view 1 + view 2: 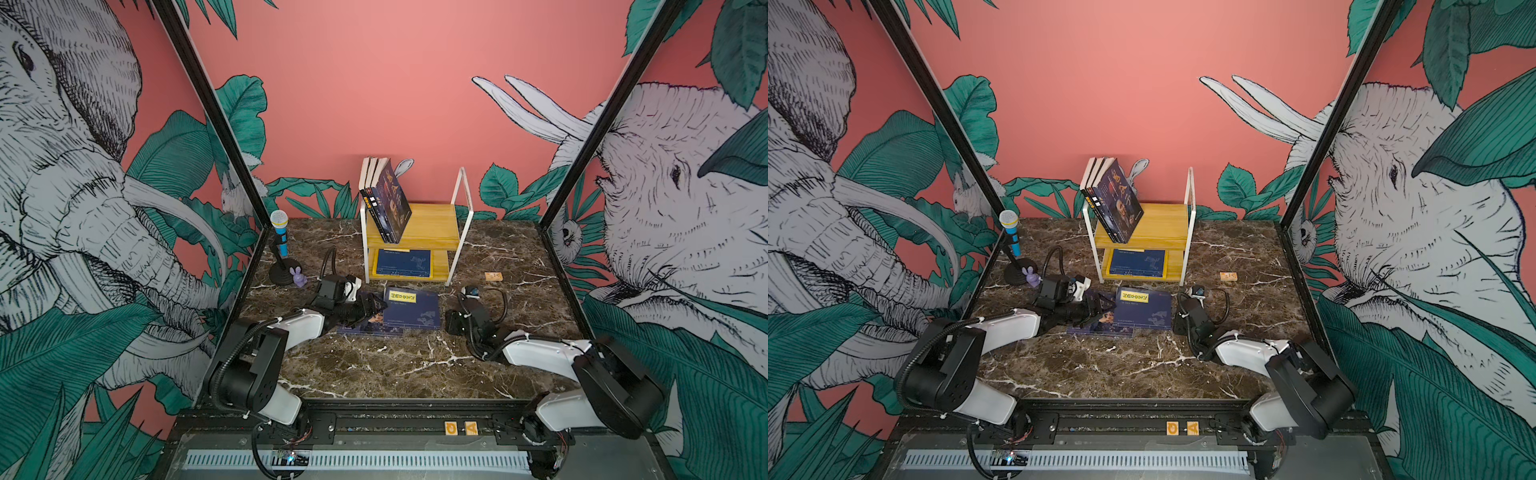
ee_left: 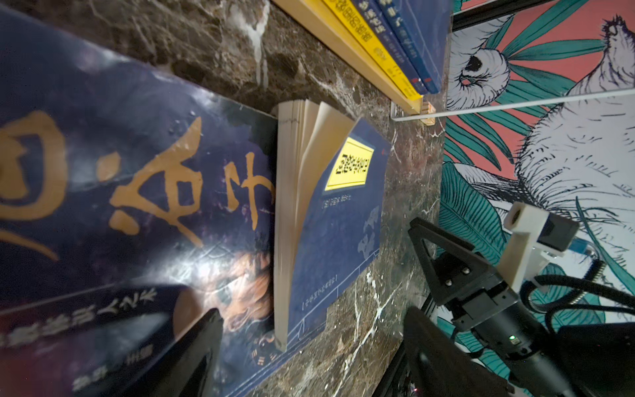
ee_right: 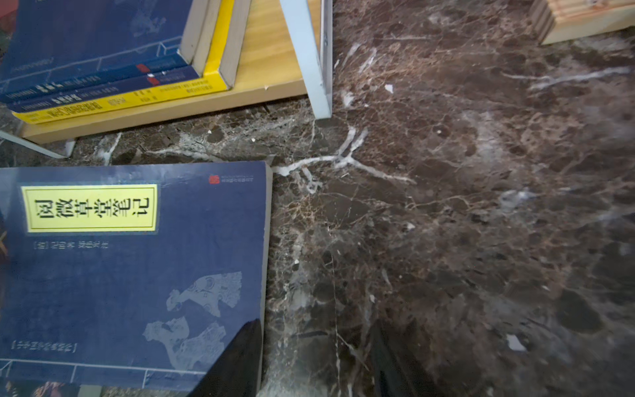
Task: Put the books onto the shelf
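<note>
Navy paperback with yellow label (image 3: 120,275) lies flat just in front of the shelf (image 1: 432,232), overlapping a gold-lettered paperback (image 2: 137,172) on the table (image 1: 374,374). It looks light, floppy and glossy, so it is probably best pinched at the bound edge, not the fanning pages. Left gripper (image 1: 376,306) gapes over the pair. Right gripper (image 3: 316,326), also unclenched, straddles the labelled book's corner and grasps nothing.
</note>
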`<state>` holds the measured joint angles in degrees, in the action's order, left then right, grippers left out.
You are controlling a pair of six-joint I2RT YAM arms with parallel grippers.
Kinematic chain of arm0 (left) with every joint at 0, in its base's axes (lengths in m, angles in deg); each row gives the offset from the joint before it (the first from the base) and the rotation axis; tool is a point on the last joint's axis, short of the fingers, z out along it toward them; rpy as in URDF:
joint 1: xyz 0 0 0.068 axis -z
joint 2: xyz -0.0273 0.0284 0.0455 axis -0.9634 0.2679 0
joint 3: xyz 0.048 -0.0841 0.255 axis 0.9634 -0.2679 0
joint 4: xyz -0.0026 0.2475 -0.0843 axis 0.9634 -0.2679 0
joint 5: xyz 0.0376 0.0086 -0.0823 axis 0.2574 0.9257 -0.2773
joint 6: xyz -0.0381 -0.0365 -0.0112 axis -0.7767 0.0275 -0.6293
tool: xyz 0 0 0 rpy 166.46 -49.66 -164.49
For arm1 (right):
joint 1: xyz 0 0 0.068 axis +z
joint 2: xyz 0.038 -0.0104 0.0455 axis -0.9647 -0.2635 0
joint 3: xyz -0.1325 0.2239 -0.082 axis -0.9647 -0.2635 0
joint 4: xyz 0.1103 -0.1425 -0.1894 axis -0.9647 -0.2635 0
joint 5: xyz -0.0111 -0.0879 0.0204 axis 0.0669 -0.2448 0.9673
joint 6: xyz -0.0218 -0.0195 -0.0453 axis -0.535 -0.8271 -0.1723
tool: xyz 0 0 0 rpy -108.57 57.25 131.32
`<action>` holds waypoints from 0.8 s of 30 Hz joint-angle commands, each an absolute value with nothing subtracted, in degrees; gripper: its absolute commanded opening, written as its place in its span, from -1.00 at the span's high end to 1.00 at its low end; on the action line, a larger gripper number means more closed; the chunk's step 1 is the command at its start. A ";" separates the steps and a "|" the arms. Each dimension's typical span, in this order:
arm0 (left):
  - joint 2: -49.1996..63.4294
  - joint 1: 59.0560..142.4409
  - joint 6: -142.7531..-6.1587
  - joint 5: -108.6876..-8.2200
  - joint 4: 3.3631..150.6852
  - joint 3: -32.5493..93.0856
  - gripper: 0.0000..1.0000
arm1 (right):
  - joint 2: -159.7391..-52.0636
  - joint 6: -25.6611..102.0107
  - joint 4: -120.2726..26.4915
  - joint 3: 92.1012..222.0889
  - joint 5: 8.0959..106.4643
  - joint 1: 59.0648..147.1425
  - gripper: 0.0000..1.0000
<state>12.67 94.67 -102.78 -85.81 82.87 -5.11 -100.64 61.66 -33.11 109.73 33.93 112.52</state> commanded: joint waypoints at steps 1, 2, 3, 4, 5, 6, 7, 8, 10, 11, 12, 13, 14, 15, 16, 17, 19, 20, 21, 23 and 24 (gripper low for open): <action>14.44 95.16 -104.83 -85.69 85.46 -3.25 -0.63 | -104.33 63.34 -26.42 111.44 35.82 112.21 -0.02; 15.07 95.27 -105.32 -86.15 85.35 -2.87 -0.63 | -105.66 63.90 -25.54 111.80 36.34 112.16 -0.02; 15.50 95.29 -105.63 -86.42 85.37 -2.60 -0.62 | -106.59 64.38 -24.72 111.92 36.77 112.16 0.00; 15.89 95.38 -105.83 -86.69 85.52 -2.38 -0.62 | -107.91 64.75 -23.18 111.96 37.28 112.17 0.00; 16.47 95.43 -105.92 -86.88 85.87 -2.31 -0.62 | -109.21 64.86 -21.92 112.07 37.81 112.12 0.00; 17.14 95.49 -106.01 -87.01 86.14 -2.20 -0.62 | -111.02 65.02 -21.09 112.33 37.98 112.07 0.01; 17.69 95.54 -106.14 -87.12 86.29 -1.88 -0.62 | -112.40 65.27 -20.70 112.65 38.21 112.07 0.02; 18.39 95.55 -106.19 -87.49 86.28 -1.32 -0.62 | -113.75 65.74 -20.46 112.94 38.53 112.07 0.04; 19.82 95.64 -106.74 -88.77 86.05 0.14 -0.62 | -115.47 67.30 -20.12 113.33 39.91 112.04 0.11; 20.63 95.73 -107.18 -89.52 85.97 0.82 -0.62 | -115.99 67.84 -19.25 113.28 41.11 112.15 0.12; 21.53 95.88 -107.57 -90.28 86.25 1.45 -0.62 | -116.68 68.27 -17.86 113.15 41.94 112.24 0.13; 22.26 96.03 -107.67 -90.69 86.46 1.80 -0.60 | -117.32 68.37 -17.09 113.13 42.33 112.33 0.15; 23.11 96.24 -107.77 -90.85 86.66 2.15 -0.59 | -117.93 68.46 -16.62 113.34 42.69 112.37 0.16; 23.75 96.44 -107.69 -90.87 86.69 2.36 -0.57 | -118.65 68.70 -16.59 113.53 42.99 112.51 0.18; 24.03 96.50 -107.68 -90.83 86.65 2.63 -0.56 | -119.01 69.28 -16.90 113.76 43.48 112.56 0.21; 24.13 96.62 -107.85 -90.92 86.52 2.67 -0.55 | -119.01 70.08 -17.37 113.93 44.23 112.68 0.23; 24.32 96.68 -108.81 -91.45 87.13 2.69 -0.54 | -118.66 70.66 -17.02 114.02 44.77 113.62 0.24; 24.61 96.72 -109.57 -91.70 87.98 2.66 -0.53 | -118.72 70.44 -16.61 114.09 44.60 114.41 0.24; 24.77 96.91 -110.10 -91.88 88.87 2.57 -0.50 | -119.01 70.16 -16.50 114.45 44.51 115.07 0.24; 24.83 97.20 -110.34 -92.09 89.17 2.87 -0.43 | -119.92 70.11 -17.03 115.27 44.76 115.81 0.24; 24.78 97.31 -110.45 -92.47 89.02 3.22 -0.40 | -120.26 70.63 -17.10 115.53 45.09 116.02 0.25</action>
<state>24.56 96.44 -108.79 -91.08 87.87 2.39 -117.87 68.72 -13.87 115.26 41.99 114.55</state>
